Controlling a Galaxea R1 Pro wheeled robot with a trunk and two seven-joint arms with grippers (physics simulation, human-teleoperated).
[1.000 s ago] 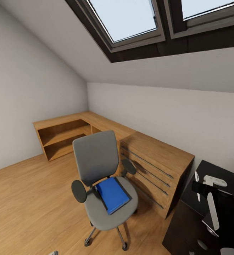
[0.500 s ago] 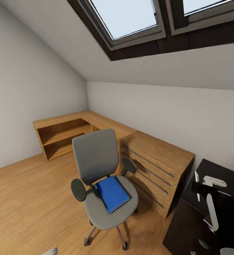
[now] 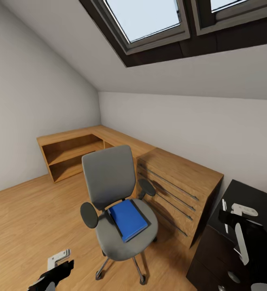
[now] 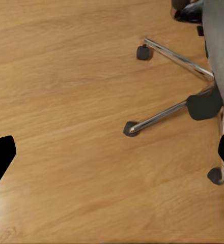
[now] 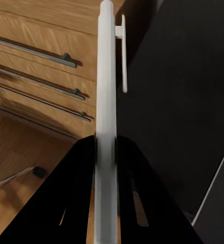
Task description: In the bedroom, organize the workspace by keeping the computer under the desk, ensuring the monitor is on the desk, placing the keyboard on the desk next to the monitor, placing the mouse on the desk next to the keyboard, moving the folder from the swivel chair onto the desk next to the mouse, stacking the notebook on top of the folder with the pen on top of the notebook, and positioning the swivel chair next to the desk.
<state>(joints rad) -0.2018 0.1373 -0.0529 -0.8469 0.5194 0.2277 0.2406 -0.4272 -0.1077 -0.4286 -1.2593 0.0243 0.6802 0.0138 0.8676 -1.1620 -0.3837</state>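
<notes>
Head view: plank floor (image 3: 24,226), black desk (image 3: 255,194); right fingers (image 5: 81,173) pinching pen (image 5: 106,101), left fingers (image 4: 0,157) spread.

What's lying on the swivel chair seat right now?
Only the blue folder lies flat on the swivel chair seat, slightly askew. No notebook or pen shows on top of it. Whatever might lie beneath the folder is covered.

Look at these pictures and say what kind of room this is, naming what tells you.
Probably an attic room used as a home office: a sloped ceiling with a dark-framed skylight, a grey swivel chair holding a blue folder, low wooden cabinets along the walls, and a black desk.
</notes>
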